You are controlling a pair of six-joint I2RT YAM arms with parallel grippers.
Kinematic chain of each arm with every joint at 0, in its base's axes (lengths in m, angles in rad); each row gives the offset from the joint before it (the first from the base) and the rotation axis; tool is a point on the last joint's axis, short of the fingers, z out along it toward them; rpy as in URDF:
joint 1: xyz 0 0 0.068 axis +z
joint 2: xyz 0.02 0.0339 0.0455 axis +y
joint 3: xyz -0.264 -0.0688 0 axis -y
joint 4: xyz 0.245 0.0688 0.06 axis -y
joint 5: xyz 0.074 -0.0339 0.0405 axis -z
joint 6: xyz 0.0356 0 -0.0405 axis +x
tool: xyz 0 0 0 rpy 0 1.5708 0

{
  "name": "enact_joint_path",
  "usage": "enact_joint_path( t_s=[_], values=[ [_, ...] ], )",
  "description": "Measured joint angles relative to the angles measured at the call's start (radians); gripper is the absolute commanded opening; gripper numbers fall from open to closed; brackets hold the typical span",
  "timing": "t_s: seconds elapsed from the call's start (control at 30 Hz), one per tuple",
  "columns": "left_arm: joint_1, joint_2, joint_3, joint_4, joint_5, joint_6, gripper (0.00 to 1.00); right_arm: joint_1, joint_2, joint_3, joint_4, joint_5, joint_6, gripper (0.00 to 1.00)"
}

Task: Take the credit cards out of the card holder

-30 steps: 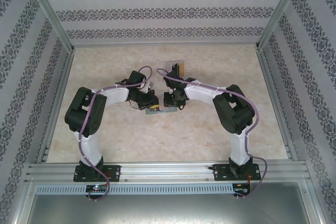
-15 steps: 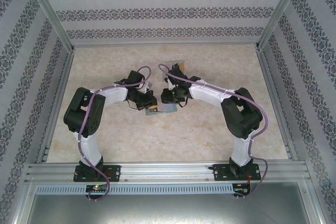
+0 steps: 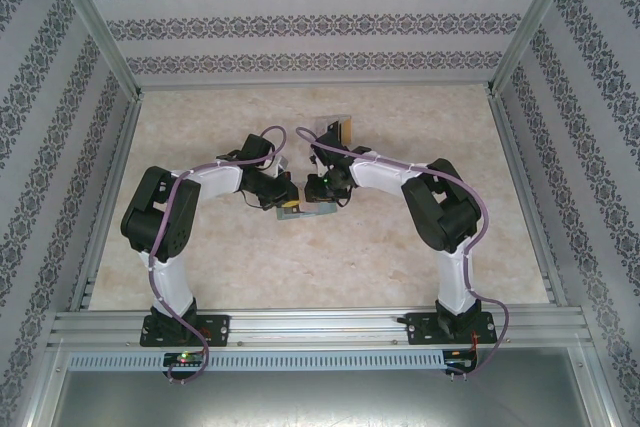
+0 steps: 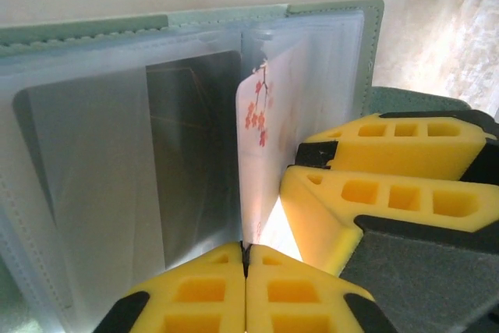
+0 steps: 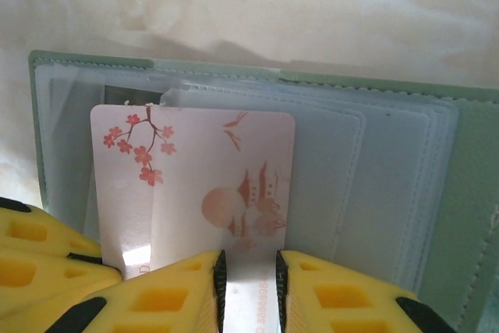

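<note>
On table (image 3: 210, 247) centre, R fingers (image 5: 335, 290) part-open at white blossom-print card (image 5: 203, 161), partly inside grey-green soft card holder (image 5: 472, 193); L fingers (image 4: 207, 290) clenched shut by its clear sleeve (image 4: 93, 193).

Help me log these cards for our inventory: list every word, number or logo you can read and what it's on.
Nothing reads clearly.
White card: pink blossom and pagoda drawing, no words in it.
Reddish print at that card's bottom edge: too blurred to read.
Dark card: no text visible.
Card holder: no label or brand visible.
</note>
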Motion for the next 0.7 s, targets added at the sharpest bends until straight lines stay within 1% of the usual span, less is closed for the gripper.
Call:
enact_joint_path(
  t_s=[0.13,0.23,0.33,0.57,0.7],
  values=[
    [0.0,0.0,-0.003,0.023,0.011,-0.023,0.22,-0.006,0.001,0.001,0.001,-0.021,0.006,0.27],
    [0.0,0.0,-0.003,0.031,0.017,-0.029,0.22,-0.006,0.002,0.001,0.002,-0.026,0.016,0.27],
    [0.0,0.001,-0.003,0.034,0.018,-0.033,0.17,-0.008,0.002,0.0,0.004,-0.029,0.019,0.27],
    [0.002,0.015,-0.001,0.032,0.018,-0.029,0.0,-0.018,0.002,-0.005,0.004,-0.039,0.019,0.27],
    [0.005,0.015,0.017,-0.004,0.004,-0.004,0.0,-0.026,0.001,-0.016,0.017,-0.056,0.023,0.27]
  ],
)
